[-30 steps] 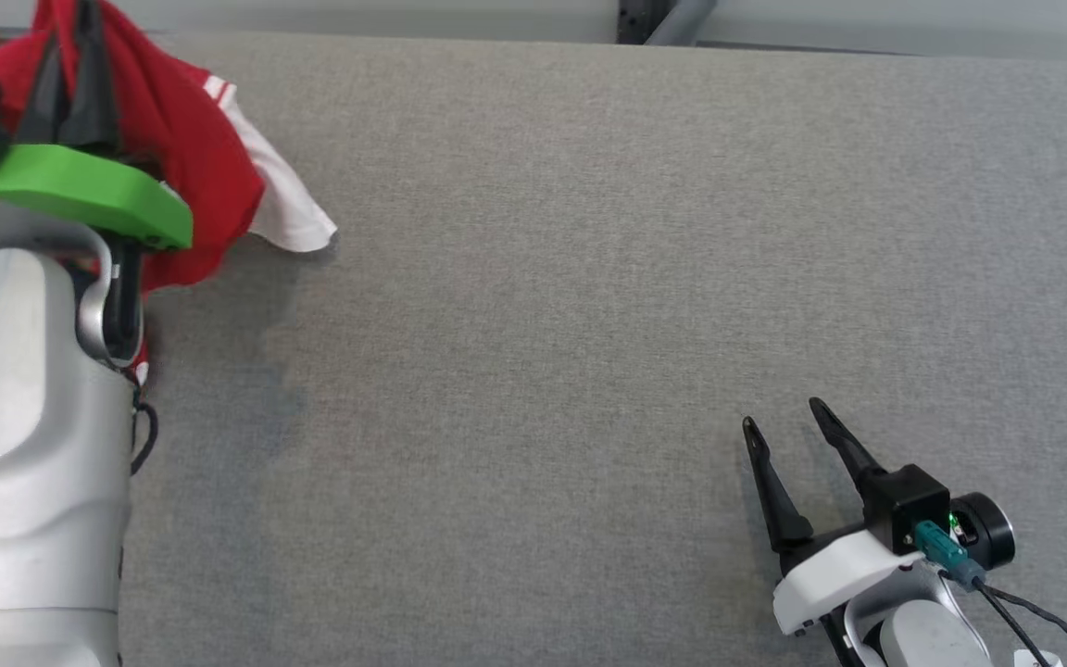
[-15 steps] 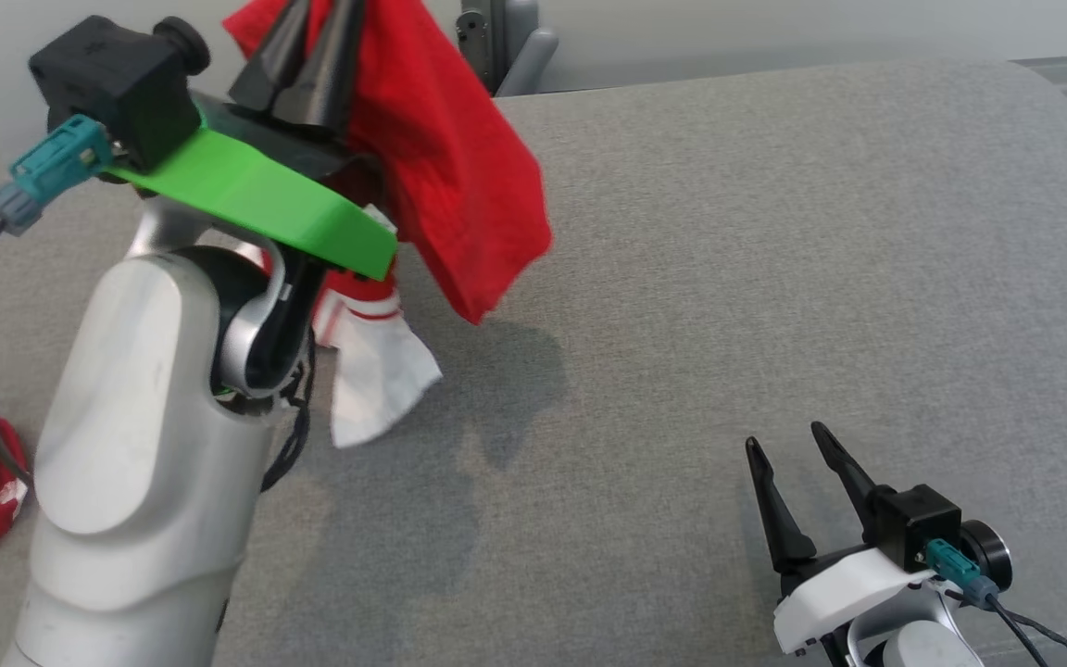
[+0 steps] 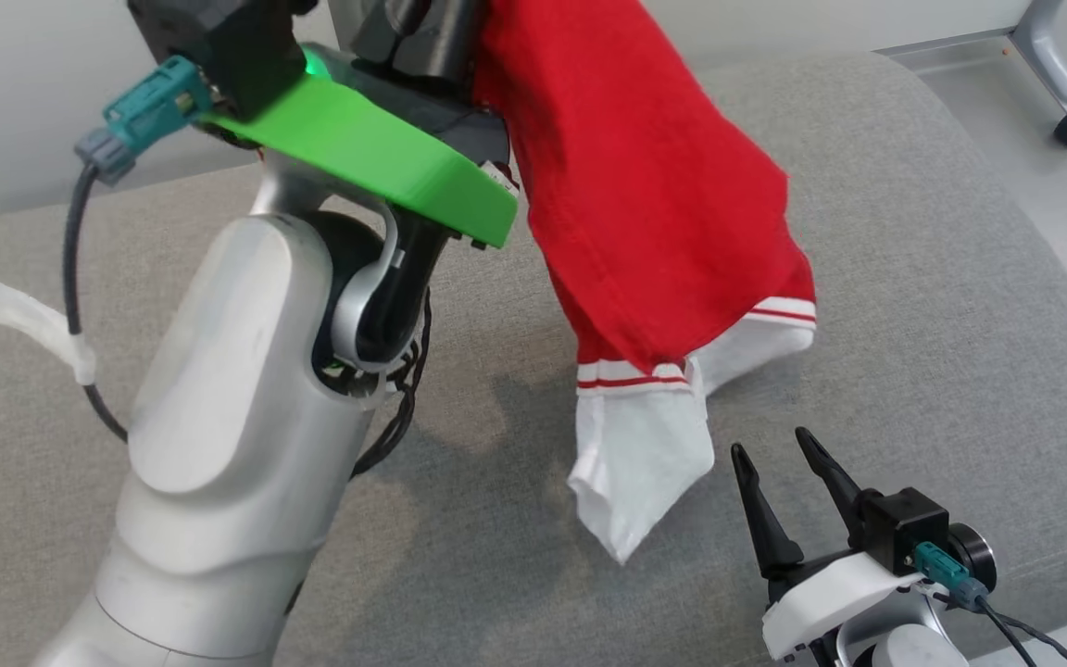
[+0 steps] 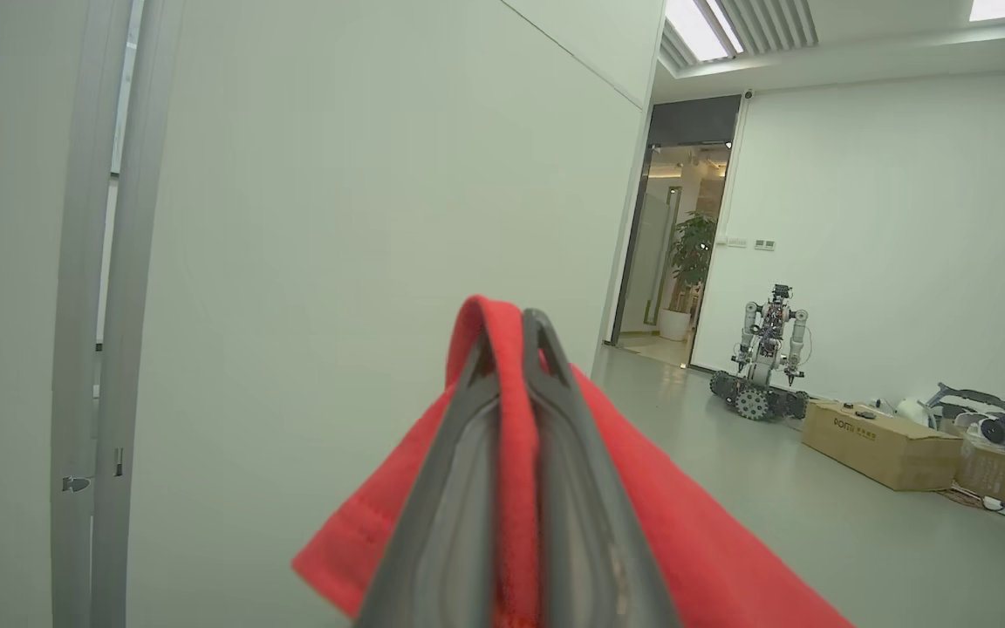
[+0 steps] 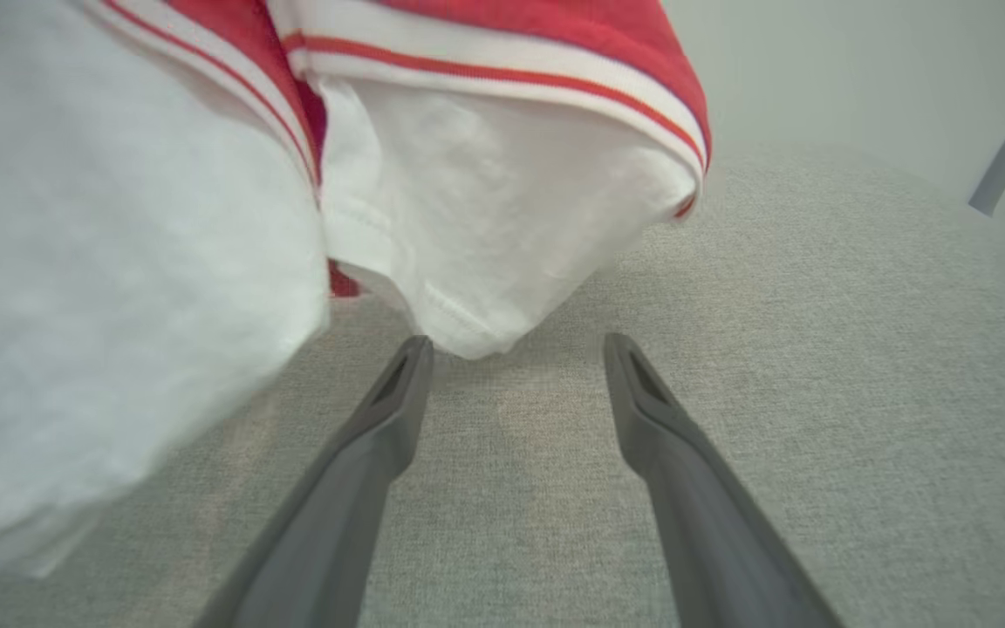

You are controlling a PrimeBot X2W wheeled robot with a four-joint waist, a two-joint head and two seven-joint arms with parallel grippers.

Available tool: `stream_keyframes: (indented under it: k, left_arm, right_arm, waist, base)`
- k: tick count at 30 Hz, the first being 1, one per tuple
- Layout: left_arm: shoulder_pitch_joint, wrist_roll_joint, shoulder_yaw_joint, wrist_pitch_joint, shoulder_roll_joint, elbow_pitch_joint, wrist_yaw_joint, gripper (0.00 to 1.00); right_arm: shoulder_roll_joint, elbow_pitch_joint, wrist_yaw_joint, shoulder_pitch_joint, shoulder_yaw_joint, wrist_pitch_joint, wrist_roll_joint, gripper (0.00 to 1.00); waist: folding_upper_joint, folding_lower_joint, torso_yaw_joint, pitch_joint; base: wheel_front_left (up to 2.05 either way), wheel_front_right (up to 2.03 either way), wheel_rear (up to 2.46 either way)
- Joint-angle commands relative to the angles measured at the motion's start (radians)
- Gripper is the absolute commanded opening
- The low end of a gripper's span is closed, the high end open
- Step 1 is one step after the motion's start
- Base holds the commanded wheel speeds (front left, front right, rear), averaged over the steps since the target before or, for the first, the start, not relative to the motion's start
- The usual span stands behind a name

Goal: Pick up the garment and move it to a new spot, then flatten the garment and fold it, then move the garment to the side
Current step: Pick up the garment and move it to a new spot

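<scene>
Head view: left arm (image 3: 246, 371) raised high, one red-and-white garment (image 3: 654, 213) hanging from it above the grey surface (image 3: 913, 306); right gripper (image 3: 770, 443) low, its two fingers spread, empty. Left wrist view: left gripper (image 4: 509, 331) clamped on red cloth. Right wrist view: white hem dangles near the parted fingertips.

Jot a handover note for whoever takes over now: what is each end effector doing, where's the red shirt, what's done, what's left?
Left end effector: shut on the garment, raised above the grey surface.
Right end effector: open, empty, low near the surface; the garment's white part hangs just ahead of it.
Done: pickup. Left: set it down at the new spot, flatten, fold, move aside.
</scene>
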Motion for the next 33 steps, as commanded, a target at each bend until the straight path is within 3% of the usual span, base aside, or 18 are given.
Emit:
stream_keyframes:
  k: [1, 4, 10, 14, 18, 19, 20, 21, 23, 24, 25, 33]
  left_arm:
    - [0.046, -0.012, -0.015, -0.012, 0.002, 0.04, 0.016, 0.0]
    - [0.116, -0.017, -0.026, -0.023, 0.011, 0.147, 0.034, 0.0]
    - [0.221, 0.01, -0.014, -0.075, 0.099, 0.416, 0.027, 0.0]
    - [0.254, -0.014, 0.0, -0.083, 0.139, 0.573, 0.0, 0.0]
    - [0.275, -0.066, 0.014, -0.053, 0.141, 0.685, -0.051, 0.0]
    - [0.278, -0.08, 0.015, -0.042, 0.139, 0.706, -0.062, 0.15]
    - [0.278, -0.08, 0.015, -0.042, 0.139, 0.706, -0.062, 0.15]
    - [0.279, -0.09, 0.015, -0.036, 0.14, 0.722, -0.07, 0.28]
    - [0.272, -0.094, 0.013, -0.051, 0.144, 0.747, -0.083, 0.44]
    - [0.269, -0.1, 0.015, -0.061, 0.141, 0.757, -0.089, 0.65]
    - [0.266, -0.106, 0.017, -0.073, 0.137, 0.769, -0.094, 1.0]
    - [0.299, -0.086, -0.008, -0.185, 0.154, 0.79, -0.107, 1.0]
  right_arm:
    - [-0.003, 0.001, -0.001, 0.008, -0.003, 0.0, 0.008, 1.0]
    - [-0.002, 0.003, -0.001, 0.012, -0.009, 0.0, 0.007, 1.0]
    - [-0.002, 0.0, -0.001, -0.001, -0.014, 0.0, 0.004, 1.0]
    - [-0.002, 0.004, -0.001, -0.004, -0.021, 0.0, -0.008, 1.0]
    - [-0.002, 0.009, -0.001, -0.001, -0.026, 0.0, -0.021, 1.0]
    - [-0.002, 0.01, -0.001, -0.001, -0.028, 0.0, -0.025, 1.0]
    - [-0.002, 0.01, -0.001, -0.001, -0.028, 0.0, -0.025, 1.0]
    - [-0.002, 0.011, -0.001, 0.0, -0.028, 0.0, -0.029, 1.0]
    - [-0.002, 0.014, -0.001, -0.002, -0.028, 0.0, -0.036, 1.0]
    - [-0.002, 0.014, -0.001, -0.004, -0.028, 0.0, -0.039, 1.0]
    - [-0.002, 0.015, -0.001, -0.006, -0.026, 0.0, -0.041, 1.0]
    - [-0.003, 0.018, -0.001, 0.011, -0.022, 0.0, -0.046, 1.0]
  waist:
    - [0.0034, 0.0, -0.014, -0.002]
    - [0.0034, 0.0, -0.015, 0.005]
    - [0.0034, 0.0, -0.004, 0.034]
    - [0.0034, 0.0, 0.015, 0.044]
    - [0.0034, 0.0, 0.038, 0.045]
    - [0.0034, 0.0, 0.045, 0.043]
    - [0.0034, 0.0, 0.045, 0.043]
    - [0.0034, 0.0, 0.052, 0.041]
    - [0.0034, 0.0, 0.064, 0.037]
    - [0.0034, 0.0, 0.07, 0.034]
    - [0.0034, 0.0, 0.073, 0.032]
    - [0.0034, 0.0, 0.084, -0.006]
  base:
    - [0.0, 0.0, 0.0]
    - [0.0, 0.0, 0.0]
    - [0.0, 0.0, 0.0]
    - [0.0, 0.0, 0.0]
    - [0.0, 0.0, 0.0]
    - [0.0, 0.0, 0.0]
    - [0.0, 0.0, 0.0]
    - [0.0, 0.0, 0.0]
    - [0.0, 0.0, 0.0]
    - [0.0, 0.0, 0.0]
    - [0.0, 0.0, 0.0]
    - [0.0, 0.0, 0.0]
